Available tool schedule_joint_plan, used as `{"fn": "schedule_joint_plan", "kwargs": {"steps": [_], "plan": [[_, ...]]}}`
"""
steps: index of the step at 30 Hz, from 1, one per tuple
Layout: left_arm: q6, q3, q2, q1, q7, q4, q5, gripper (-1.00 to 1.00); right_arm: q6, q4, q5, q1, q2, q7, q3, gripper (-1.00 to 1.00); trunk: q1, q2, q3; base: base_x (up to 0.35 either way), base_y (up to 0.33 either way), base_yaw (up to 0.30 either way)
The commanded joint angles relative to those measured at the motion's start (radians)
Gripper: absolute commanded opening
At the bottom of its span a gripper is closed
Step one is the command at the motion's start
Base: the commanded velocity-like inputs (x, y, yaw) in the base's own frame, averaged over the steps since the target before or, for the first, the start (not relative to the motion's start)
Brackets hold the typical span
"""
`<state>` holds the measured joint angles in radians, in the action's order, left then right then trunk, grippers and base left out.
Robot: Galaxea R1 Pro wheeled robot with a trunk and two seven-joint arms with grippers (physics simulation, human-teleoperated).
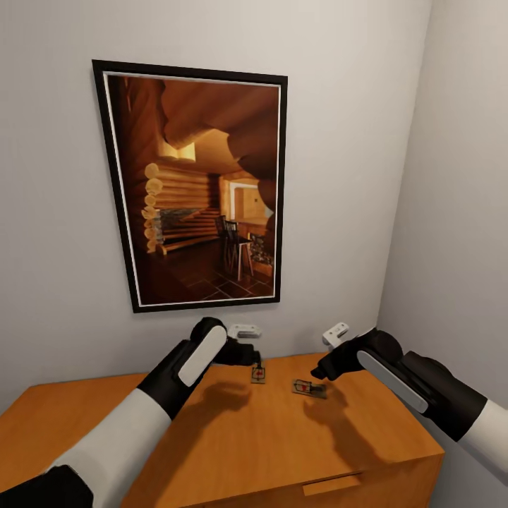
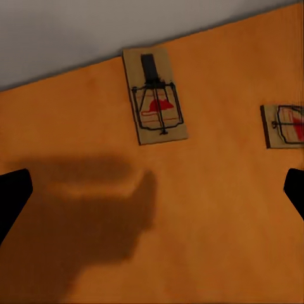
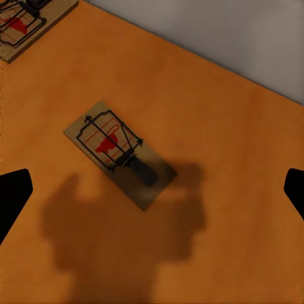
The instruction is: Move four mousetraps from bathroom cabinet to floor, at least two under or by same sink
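Observation:
Two mousetraps lie flat on the orange-brown cabinet top (image 1: 268, 444) near the back wall. One mousetrap (image 1: 259, 373) is just below my left gripper (image 1: 248, 357); the left wrist view has this trap (image 2: 156, 97) ahead of the open gripper (image 2: 152, 193), whose dark fingertips (image 2: 12, 196) stand wide apart. The other mousetrap (image 1: 309, 388) lies under my right gripper (image 1: 322, 371); in the right wrist view it (image 3: 120, 152) rests between and ahead of the open gripper (image 3: 152, 193). Each wrist view also catches the neighbouring trap (image 2: 288, 125) (image 3: 25, 22). The bathroom floor and sink are out of view.
A large black-framed picture (image 1: 197, 187) of a log cabin interior hangs on the grey wall behind the cabinet. A side wall (image 1: 458, 212) closes the corner at the right. A drawer handle (image 1: 331, 484) shows on the cabinet front.

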<state>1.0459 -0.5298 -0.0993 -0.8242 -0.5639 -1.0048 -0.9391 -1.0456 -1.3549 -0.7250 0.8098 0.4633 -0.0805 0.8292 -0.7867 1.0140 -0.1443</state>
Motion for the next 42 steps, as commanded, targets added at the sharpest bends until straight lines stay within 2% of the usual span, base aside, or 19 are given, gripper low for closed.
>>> {"fn": "schedule_joint_plan", "kwargs": {"steps": [1,5,6,12,17,22,31,42], "plan": [[0.001,-0.010,0.012,-0.001,0.008,-0.010,-0.010,1.00,-0.002,-0.001,-0.008,0.002,0.001,-0.008,0.003,1.00,0.000,0.001,-0.002,0.000,0.000,0.000],[0.001,-0.029,0.066,-0.001,0.069,-0.063,-0.011,1.00,-0.002,-0.001,-0.008,0.002,0.000,-0.008,0.003,1.00,0.000,0.001,-0.002,0.000,0.000,0.000],[0.001,-0.029,0.066,-0.001,0.069,-0.063,-0.011,1.00,-0.002,-0.001,-0.008,0.002,0.000,-0.008,0.003,1.00,0.000,0.001,-0.002,0.000,0.000,0.000],[0.001,-0.038,0.142,-0.001,0.158,-0.151,-0.012,1.00,-0.002,-0.001,-0.008,0.002,-0.002,-0.008,0.006,1.00,0.000,0.001,-0.002,0.000,0.000,0.000],[0.001,-0.040,0.182,-0.001,0.201,-0.186,-0.013,1.00,-0.002,0.000,-0.007,0.002,-0.003,-0.008,0.008,1.00,0.000,0.001,-0.002,0.000,0.000,0.000],[0.001,-0.040,0.196,-0.001,0.214,-0.195,-0.014,1.00,-0.002,0.006,-0.002,0.001,-0.003,-0.008,0.015,1.00,0.000,0.001,-0.002,0.000,0.000,0.000],[0.001,-0.041,0.204,-0.001,0.220,-0.200,-0.013,1.00,-0.002,0.023,0.001,0.002,-0.005,-0.008,0.067,1.00,0.000,0.001,-0.002,0.000,0.000,0.000],[0.001,-0.042,0.204,-0.001,0.222,-0.208,-0.011,1.00,-0.002,0.053,-0.004,0.002,-0.007,-0.007,0.076,1.00,0.000,0.001,-0.002,0.000,0.000,0.000]]}}
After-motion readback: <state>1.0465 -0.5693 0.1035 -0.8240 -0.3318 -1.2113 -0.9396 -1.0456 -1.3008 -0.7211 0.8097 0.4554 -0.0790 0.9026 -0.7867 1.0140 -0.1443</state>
